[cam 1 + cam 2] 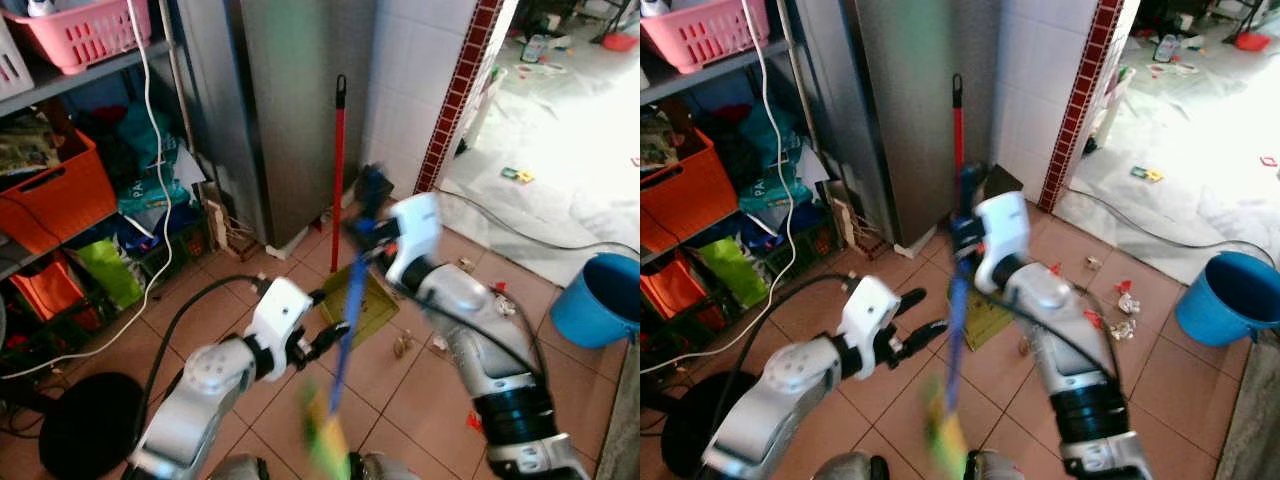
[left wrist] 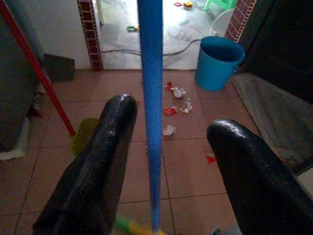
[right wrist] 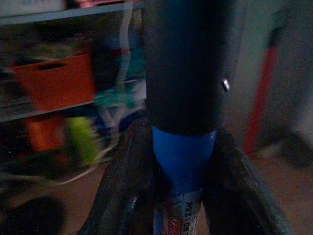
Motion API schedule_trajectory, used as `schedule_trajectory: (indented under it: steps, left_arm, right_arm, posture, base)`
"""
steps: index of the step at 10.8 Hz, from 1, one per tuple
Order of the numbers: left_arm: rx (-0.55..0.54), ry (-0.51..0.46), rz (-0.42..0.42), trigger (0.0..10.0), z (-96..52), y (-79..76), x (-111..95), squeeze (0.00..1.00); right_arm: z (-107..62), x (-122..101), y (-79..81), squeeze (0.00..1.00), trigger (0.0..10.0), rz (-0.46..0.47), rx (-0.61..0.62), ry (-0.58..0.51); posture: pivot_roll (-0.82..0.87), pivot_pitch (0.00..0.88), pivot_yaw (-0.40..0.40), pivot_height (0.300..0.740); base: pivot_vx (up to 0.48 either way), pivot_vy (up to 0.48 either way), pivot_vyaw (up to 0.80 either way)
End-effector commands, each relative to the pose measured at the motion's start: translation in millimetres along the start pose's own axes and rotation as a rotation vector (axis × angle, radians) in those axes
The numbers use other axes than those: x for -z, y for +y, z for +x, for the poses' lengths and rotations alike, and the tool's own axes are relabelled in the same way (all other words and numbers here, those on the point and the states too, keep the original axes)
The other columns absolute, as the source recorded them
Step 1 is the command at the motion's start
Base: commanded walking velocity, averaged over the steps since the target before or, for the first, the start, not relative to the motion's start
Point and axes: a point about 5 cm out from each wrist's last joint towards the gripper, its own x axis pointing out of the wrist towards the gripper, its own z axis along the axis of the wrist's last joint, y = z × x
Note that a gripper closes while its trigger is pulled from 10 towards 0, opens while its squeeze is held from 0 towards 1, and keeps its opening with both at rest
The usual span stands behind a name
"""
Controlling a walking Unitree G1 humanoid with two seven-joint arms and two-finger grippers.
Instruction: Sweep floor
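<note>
Left wrist view is showing the blue broom handle running lengthwise beyond the spread, untouching left gripper fingers, while the right gripper is clamping its upper end.

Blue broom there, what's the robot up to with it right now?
The right gripper is shut on the blue broom handle near its top, its bristle end down by the robot's feet. The left gripper is open with the handle beyond its fingertips, lower down. Scraps of litter lie on the tiled floor toward a blue bucket. A red-handled tool stands in front of the grey cabinet.
</note>
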Motion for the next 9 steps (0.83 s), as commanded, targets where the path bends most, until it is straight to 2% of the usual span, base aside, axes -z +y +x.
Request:
schedule_trajectory:
  steps: [1, 2, 3, 5, 6, 7, 9]
  left_arm:
    - [-0.008, -0.011, -0.027, 10.0, -6.8, -2.7, -0.1, 1.00]
    - [-0.049, -0.019, -0.065, 10.0, -10.5, -0.3, 1.2, 1.00]
    - [-0.189, -0.067, -0.107, 10.0, -19.1, 11.4, 1.9, 1.00]
    - [-0.553, -0.166, -0.100, 10.0, -41.4, 47.4, -1.3, 1.00]
    - [-0.606, -0.186, -0.101, 10.0, -46.1, 53.1, -2.6, 1.00]
    - [-0.665, -0.218, -0.139, 10.0, -47.8, 59.5, -6.2, 1.00]
    - [-0.691, -0.242, -0.129, 10.0, -42.9, 61.9, -10.3, 1.00]
  right_arm:
    - [4.4, -12.2, -4.4, 0.00, 0.0, -0.068, 0.076, -0.077]
    - [4.3, -12.7, -9.3, 0.00, 0.0, -0.117, 0.132, -0.092]
    - [1.6, -12.6, -17.0, 0.00, 0.0, -0.236, 0.224, -0.130]
    - [-1.7, -7.4, -25.8, 0.00, 0.0, -0.256, 0.354, -0.173]
    - [-3.3, -4.3, -30.1, 0.00, 0.0, -0.260, 0.398, -0.161]
    - [-7.9, -0.6, -36.0, 0.00, 0.0, -0.233, 0.448, -0.164]
    - [-11.3, 4.3, -41.5, 0.00, 0.0, -0.233, 0.470, -0.156]
  posture:
    - [-0.01, 0.046, 0.015, 0.740]
    - [0.00, 0.046, 0.022, 0.740]
    - [0.00, 0.042, 0.030, 0.740]
    - [0.00, 0.035, 0.041, 0.740]
    - [0.00, 0.034, 0.042, 0.740]
    - [0.00, 0.035, 0.039, 0.740]
    - [0.01, 0.043, 0.012, 0.740]
  base:
    - [0.000, 0.000, 0.00]
    - [0.000, 0.000, 0.00]
    - [0.000, 0.000, 0.00]
    - [0.000, 0.000, 0.00]
    - [0.000, 0.000, 0.00]
    - [0.000, 0.000, 0.00]
    - [0.000, 0.000, 0.00]
